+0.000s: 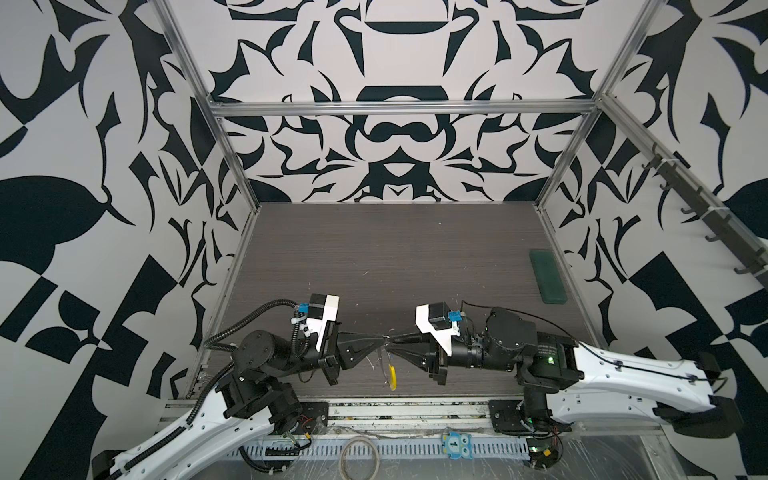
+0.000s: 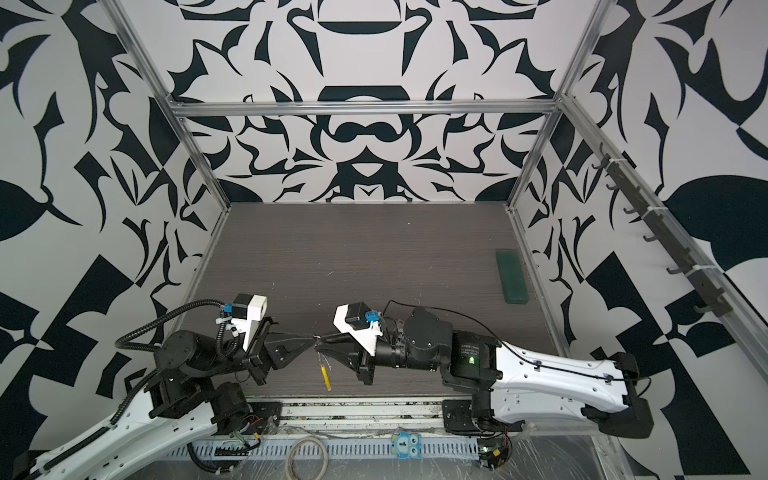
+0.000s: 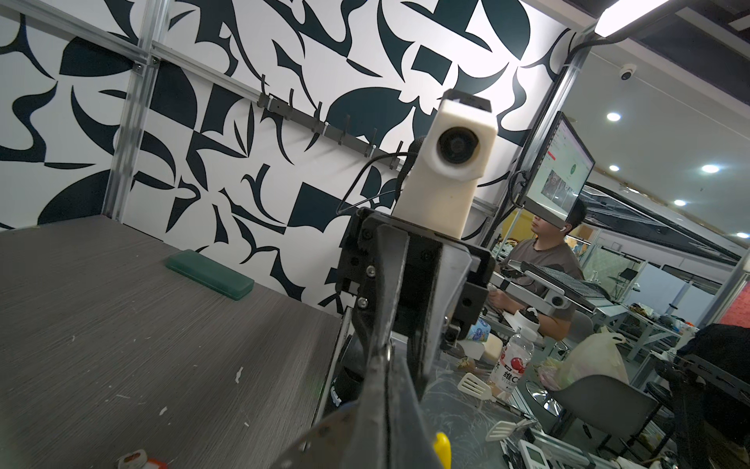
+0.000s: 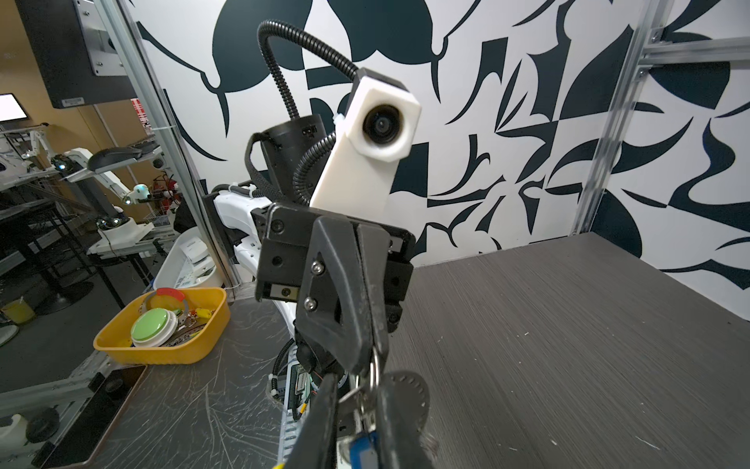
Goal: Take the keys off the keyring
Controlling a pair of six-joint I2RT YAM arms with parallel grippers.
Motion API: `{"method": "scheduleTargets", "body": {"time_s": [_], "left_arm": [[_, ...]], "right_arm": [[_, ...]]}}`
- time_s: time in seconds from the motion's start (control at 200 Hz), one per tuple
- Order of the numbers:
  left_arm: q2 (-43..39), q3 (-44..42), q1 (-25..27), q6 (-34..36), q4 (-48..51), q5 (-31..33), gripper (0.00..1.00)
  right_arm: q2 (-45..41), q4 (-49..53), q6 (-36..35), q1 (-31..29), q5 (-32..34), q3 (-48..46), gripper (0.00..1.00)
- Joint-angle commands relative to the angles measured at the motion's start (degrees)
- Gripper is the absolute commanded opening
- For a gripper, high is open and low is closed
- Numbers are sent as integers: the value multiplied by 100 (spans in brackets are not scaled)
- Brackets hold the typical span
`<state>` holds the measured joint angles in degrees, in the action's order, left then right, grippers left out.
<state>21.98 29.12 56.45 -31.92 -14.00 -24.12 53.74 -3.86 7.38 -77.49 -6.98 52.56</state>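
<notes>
In both top views my two grippers meet tip to tip above the table's front edge. The left gripper point(image 1: 381, 338) point(image 3: 384, 354) is shut on the small metal ring point(image 3: 389, 349) of the keyring. The ring's yellow section point(image 1: 391, 376) point(image 2: 326, 376) hangs below the tips. The right gripper point(image 1: 394, 340) point(image 4: 359, 392) faces it, jaws closed narrow on the blue key point(image 4: 363, 448), whose tiny metal ring point(image 4: 375, 371) links to the left fingertips. A small red and white tag, apparently the red key point(image 3: 137, 461), lies on the table in the left wrist view. The rest of the grey loop is barely visible.
A flat green block point(image 1: 547, 276) lies near the table's right edge. A plain beige hoop point(image 1: 359, 459) and a blue numbered tag point(image 1: 456, 445) sit on the front rail area. A yellow bin point(image 4: 121, 345) of oddments stands off the table. Hooks line the right wall.
</notes>
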Motion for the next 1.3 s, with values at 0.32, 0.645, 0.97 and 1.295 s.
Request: {"method": "scheduleTargets", "body": {"time_s": [0.32,0.645,0.97,1.295], "left_arm": [[22,208,-3,-65,-23,78,11],[-65,746,-3,391,1638,216,50],[655,1318,-6,600,2367,-118,38],[978,1447,-10,635,2415,-217,33]], "right_arm": [[-128,281,168,203,-376,252,0],[-3,2288,292,1833,-2313,1155,0],[847,4043,-628,2141,-3406,2259,0],[1022,4262,-729,2144,-3573,2391,0]]}}
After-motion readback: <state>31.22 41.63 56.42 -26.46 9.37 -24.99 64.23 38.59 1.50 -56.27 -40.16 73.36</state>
